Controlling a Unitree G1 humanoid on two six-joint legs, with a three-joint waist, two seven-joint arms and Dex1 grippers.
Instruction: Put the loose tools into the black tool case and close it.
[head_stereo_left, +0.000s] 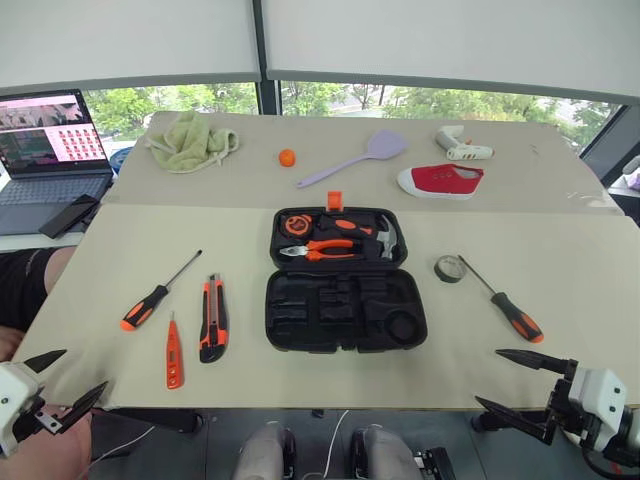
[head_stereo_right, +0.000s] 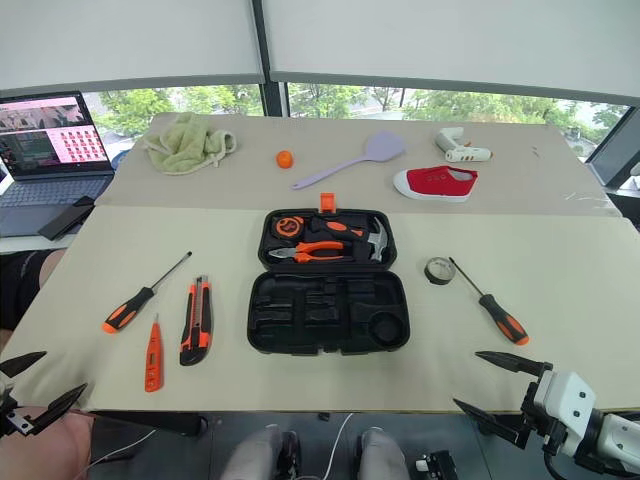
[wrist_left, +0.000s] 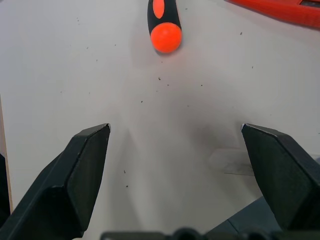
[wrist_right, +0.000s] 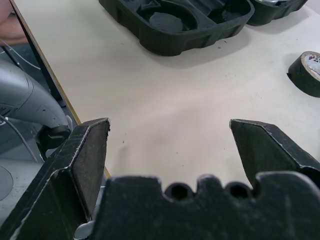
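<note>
Tool case (head_stereo_left: 345, 280) lies open at the centre of the table (head_stereo_left: 590, 290), lid half away from the robot, tray half toward it. The lid already holds pliers (head_stereo_left: 320, 249) and other tools; the tray slots look vacant, so nothing loose is stowed yet.

Loose tools are split in two groups. On the robot's left: a screwdriver (head_stereo_left: 158, 292), a utility knife (head_stereo_left: 213, 318) and a slim tester (head_stereo_left: 173, 351), well apart from the case. On its right: a tape roll (head_stereo_left: 450, 268) and a second screwdriver (head_stereo_left: 505, 301) just beside it. This split probably suits one arm per side.

Left gripper (head_stereo_left: 60, 385) and right gripper (head_stereo_left: 520, 382) hover over the near table edge, jaws spread wide, holding nothing.

Clear tabletop runs between each group and the case. The orange latch (head_stereo_left: 335, 200) stands at the far rim; closing probably needs the lid swung toward the robot.
</note>
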